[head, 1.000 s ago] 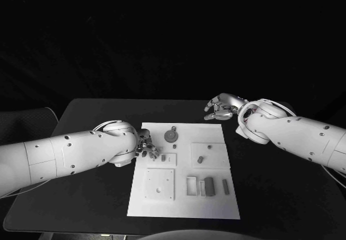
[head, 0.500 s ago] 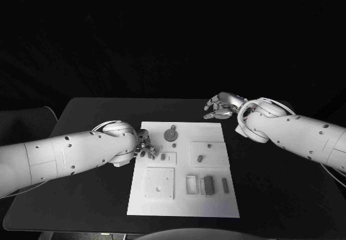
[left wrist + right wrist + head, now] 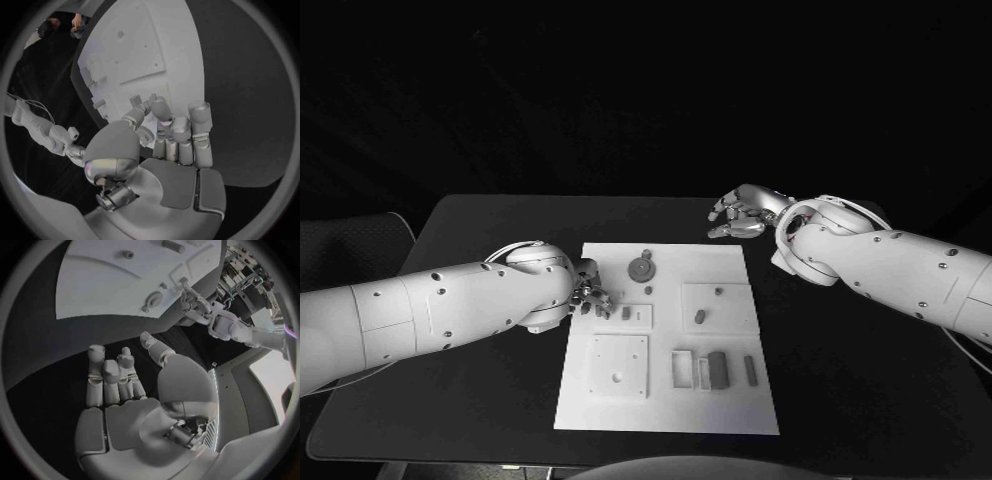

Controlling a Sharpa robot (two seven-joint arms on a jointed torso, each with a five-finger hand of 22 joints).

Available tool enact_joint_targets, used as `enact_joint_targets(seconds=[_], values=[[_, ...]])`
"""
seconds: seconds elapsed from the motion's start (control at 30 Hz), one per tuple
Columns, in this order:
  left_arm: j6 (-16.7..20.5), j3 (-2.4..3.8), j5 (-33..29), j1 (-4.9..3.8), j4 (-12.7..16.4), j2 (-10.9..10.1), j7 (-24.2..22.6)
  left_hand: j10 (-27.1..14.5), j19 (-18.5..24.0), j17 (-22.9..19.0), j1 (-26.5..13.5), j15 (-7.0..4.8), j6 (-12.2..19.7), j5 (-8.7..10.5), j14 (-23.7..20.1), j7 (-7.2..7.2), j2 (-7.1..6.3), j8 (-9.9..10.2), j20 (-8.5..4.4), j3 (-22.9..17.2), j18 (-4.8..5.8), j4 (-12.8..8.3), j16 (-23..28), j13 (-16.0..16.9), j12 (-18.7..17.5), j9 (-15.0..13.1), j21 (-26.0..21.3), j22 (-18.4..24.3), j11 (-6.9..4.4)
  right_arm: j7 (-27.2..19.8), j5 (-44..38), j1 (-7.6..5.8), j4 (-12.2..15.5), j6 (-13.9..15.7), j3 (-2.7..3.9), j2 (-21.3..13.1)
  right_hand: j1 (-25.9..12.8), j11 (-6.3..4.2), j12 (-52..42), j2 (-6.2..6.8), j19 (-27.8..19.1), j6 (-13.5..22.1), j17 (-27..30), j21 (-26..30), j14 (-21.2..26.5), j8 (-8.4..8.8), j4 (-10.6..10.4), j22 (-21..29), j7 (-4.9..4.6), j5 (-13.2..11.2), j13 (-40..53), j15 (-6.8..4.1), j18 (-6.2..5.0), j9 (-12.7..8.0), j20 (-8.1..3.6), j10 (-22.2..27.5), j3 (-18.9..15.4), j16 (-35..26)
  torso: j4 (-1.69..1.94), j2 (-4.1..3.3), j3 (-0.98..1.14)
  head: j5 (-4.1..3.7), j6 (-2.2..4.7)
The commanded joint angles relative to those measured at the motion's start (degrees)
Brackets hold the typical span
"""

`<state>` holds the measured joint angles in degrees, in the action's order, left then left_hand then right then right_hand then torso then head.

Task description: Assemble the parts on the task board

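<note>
While the left hand (image 3: 593, 296) hovers at the task board (image 3: 668, 400) edge, fingers curled and seemingly holding a part, the right hand (image 3: 744, 213) waits spread; releasing that part seems next.

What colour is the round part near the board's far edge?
Grey: the round part stands out against the white task board, clearest in the head view.

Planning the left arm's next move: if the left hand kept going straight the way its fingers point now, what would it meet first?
Most likely the small grey part on the task board, just past the fingertips of the left hand. The hand's height above the board is unclear, so it may touch the board first.
</note>
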<state>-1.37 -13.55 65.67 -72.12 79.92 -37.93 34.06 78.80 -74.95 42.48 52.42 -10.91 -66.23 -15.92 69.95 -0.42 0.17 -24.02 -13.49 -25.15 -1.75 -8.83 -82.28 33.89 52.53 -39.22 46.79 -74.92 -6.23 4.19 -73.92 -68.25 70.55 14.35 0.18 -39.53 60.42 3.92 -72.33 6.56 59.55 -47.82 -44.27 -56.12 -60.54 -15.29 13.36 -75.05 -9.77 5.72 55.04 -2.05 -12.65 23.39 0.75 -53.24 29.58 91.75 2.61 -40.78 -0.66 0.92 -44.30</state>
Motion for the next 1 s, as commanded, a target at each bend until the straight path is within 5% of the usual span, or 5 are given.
enact_joint_targets(seconds=[0.03,0.37,0.7,1.0], values=[[-0.48,0.00,0.77,0.01,-0.04,0.07,0.16,0.02,-0.26,0.07,0.03,-1.23,-1.77,-0.18,0.64,0.18,0.53,-0.22,0.09,-6.19,-1.99,-5.75,-0.05,-0.06,0.34,-1.43,0.25,-0.88,-0.33,-0.10,0.03,0.04,0.11,-0.76,0.02,0.02,-0.63,-0.11,-0.19,-0.09,-0.10,0.07,-0.08,0.37,-0.11,0.10,-0.39,-0.54,-0.42,0.22,-0.10,-0.15,-2.35,-0.06,-0.30,0.46,0.06,-0.38,0.01,0.01,0.03,-0.02,-0.01],[-0.68,0.00,1.01,0.02,-0.14,0.19,0.04,0.06,-0.31,0.15,-0.53,-1.32,-1.66,0.52,0.64,0.10,-0.37,-1.33,0.10,-5.99,-2.07,-5.26,0.09,-0.27,0.56,-2.11,0.18,-0.86,-0.39,-0.12,0.03,0.05,0.14,-0.77,0.02,-0.03,-0.65,-0.10,-0.21,-0.09,-0.11,0.08,-0.08,0.38,-0.11,0.09,-0.40,-0.54,-0.43,0.22,-0.13,-0.15,-2.35,-0.07,-0.29,0.48,0.05,-0.39,-0.01,-0.01,0.02,-0.02,-0.06],[-1.37,-0.01,1.02,0.07,-0.14,0.18,-0.16,-0.08,-0.39,0.38,-1.70,-1.42,-0.71,6.32,0.69,0.00,-4.82,-2.79,0.11,-5.61,-2.30,-2.62,0.31,-0.69,0.97,-2.71,-0.08,-0.80,-0.43,-0.13,0.03,0.05,0.11,-0.77,0.02,-0.07,-0.66,-0.10,-0.22,-0.10,-0.11,0.08,-0.08,0.38,-0.11,0.09,-0.41,-0.54,-0.43,0.22,-0.15,-0.14,-2.35,-0.07,-0.29,0.48,0.05,-0.39,0.00,-0.02,-0.01,-0.07,-0.20],[-1.89,-0.01,1.01,0.11,-0.12,0.13,-0.32,-0.16,-0.38,0.49,-2.77,-1.45,-0.48,7.34,0.68,-0.03,-6.72,-3.15,0.12,-5.21,-2.39,-1.16,0.38,-0.87,1.11,-2.67,-0.17,-0.84,-0.47,-0.14,0.03,0.06,0.10,-0.82,0.02,-0.06,-0.65,-0.10,-0.24,-0.10,-0.11,0.09,-0.08,0.39,-0.11,0.09,-0.40,-0.54,-0.43,0.22,-0.17,-0.14,-2.35,-0.08,-0.29,0.49,0.05,-0.39,0.04,0.01,-0.02,-0.11,-0.24]])
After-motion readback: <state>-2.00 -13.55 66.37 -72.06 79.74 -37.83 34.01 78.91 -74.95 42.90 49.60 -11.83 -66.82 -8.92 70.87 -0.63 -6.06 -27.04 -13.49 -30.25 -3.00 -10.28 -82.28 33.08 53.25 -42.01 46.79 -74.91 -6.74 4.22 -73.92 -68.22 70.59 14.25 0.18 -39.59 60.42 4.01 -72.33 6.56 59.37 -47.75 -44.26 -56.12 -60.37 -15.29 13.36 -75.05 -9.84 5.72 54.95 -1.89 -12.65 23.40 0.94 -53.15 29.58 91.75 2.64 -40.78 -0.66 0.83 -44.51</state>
